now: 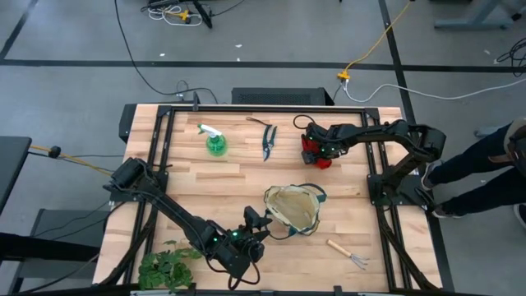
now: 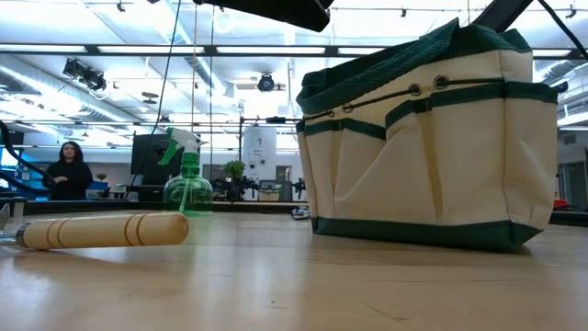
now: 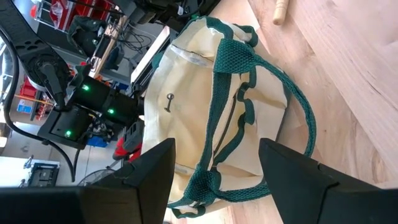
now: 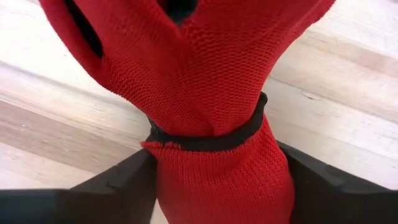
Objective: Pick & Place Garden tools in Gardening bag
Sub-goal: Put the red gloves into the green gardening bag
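while the right end effector point(image 4: 211, 180) straddles the red knit gloves point(image 4: 186, 81) at two o'clock on the tabletop point(image 1: 246, 177), fingers apart, closing comes next; the left end effector point(image 3: 214, 180), fingers apart, waits by the cream-and-green fabric bag point(image 1: 293, 207).

Right end effector point(image 4: 214, 186) spread (left too).

Bright, even light falls from ceiling strip lamps seen behind the cream and dark green fabric bag point(image 2: 432, 138). The pale wooden plank worktop point(image 1: 246, 177) shows only soft shadows beside that bag. Close up, the red knitted glove point(image 4: 199, 93) is slightly blurred.
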`<control>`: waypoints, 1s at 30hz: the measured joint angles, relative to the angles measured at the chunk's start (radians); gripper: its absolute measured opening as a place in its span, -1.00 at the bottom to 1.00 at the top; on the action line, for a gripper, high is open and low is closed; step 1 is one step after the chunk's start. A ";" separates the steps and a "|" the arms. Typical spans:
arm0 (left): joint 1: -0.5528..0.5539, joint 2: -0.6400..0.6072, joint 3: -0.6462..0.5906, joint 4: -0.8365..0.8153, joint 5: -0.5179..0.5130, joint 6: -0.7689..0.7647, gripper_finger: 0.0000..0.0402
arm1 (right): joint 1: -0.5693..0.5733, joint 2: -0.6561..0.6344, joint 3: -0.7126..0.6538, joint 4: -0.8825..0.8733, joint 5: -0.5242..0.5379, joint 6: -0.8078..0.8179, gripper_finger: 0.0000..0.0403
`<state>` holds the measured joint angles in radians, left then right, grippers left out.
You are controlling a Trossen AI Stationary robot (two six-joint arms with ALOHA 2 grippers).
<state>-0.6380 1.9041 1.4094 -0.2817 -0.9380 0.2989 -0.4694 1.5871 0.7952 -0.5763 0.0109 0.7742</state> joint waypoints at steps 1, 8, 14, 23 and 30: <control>0.000 0.000 0.000 0.000 0.000 0.000 0.19 | 0.000 0.000 0.000 0.000 0.000 0.000 0.30; 0.000 0.000 0.000 0.000 0.000 0.000 0.19 | 0.000 -0.001 0.000 0.001 0.008 -0.003 -0.37; 0.000 0.000 0.000 0.000 0.000 -0.001 0.19 | 0.000 -0.003 0.000 0.015 0.008 -0.051 -0.74; 0.000 0.000 0.000 0.000 0.000 -0.007 0.19 | 0.000 -0.015 0.000 0.068 0.039 -0.107 -0.74; 0.000 0.000 0.000 0.000 0.000 -0.008 0.19 | 0.018 -0.146 0.006 0.065 0.048 -0.132 -0.74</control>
<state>-0.6380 1.9041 1.4094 -0.2813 -0.9379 0.2909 -0.4517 1.4411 0.8017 -0.5112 0.0592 0.6418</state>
